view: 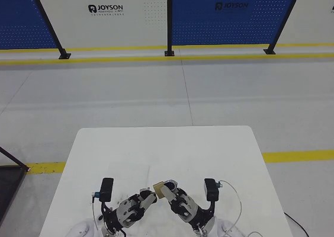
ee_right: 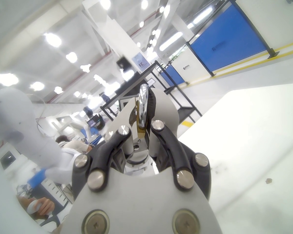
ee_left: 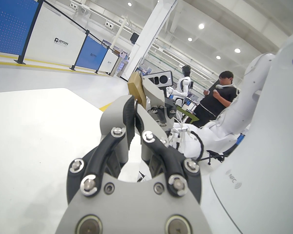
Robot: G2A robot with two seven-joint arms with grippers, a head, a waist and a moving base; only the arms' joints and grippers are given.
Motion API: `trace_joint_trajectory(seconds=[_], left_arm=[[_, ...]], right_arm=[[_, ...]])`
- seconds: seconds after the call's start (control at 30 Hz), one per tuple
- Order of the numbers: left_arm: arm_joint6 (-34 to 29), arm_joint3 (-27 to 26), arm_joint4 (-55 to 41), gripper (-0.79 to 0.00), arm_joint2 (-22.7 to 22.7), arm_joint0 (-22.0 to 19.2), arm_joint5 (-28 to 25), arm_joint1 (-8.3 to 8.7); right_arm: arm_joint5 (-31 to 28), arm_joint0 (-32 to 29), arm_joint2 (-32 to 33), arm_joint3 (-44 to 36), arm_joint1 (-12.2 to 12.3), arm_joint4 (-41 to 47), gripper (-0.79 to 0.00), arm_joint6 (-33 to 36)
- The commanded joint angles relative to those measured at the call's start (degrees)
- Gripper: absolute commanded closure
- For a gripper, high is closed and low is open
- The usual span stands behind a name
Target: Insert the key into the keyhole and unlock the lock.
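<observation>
Brass lock (ee_left: 136, 89) above the near bench (view: 155, 151) edge, clamped in right end effector (ee_right: 143, 103); left end effector (ee_left: 133, 109) pinches key (ee_left: 136, 102); lock lies straight ahead of key, along its axis; contact unclear.

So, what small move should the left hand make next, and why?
Probably ease the key gently straight into the lock before any turning. The left hand is shut on the key right at the brass lock, which the right hand holds, but how deep the key sits is hidden.
</observation>
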Motion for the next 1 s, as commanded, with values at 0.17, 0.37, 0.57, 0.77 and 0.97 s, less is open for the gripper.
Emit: trace_joint_trajectory(seconds=[0.17,0.37,0.57,0.77,0.97], left_arm=[[4.3,-0.2,5.9,0.000,-0.1,0.1,1.9,-0.45],[11.1,-0.9,14.4,0.000,-0.2,0.7,5.9,-0.94],[18.7,-1.4,24.3,0.000,0.2,1.4,11.8,-1.29],[24.6,-1.2,32.8,0.000,0.7,1.9,18.9,-1.48],[30.0,-1.1,39.6,0.000,1.1,2.1,26.2,-1.57]], right_arm=[[0.3,-0.2,0.4,-0.3,0.1,0.3,0.000,0.5],[0.6,-0.5,0.7,-0.6,0.3,0.5,0.000,0.6],[0.9,-0.6,0.9,-0.8,0.3,0.7,0.000,0.8],[1.2,-0.7,0.9,-1.0,0.4,0.9,0.000,1.2],[1.4,-0.7,0.8,-1.1,0.4,1.2,0.000,1.5]])
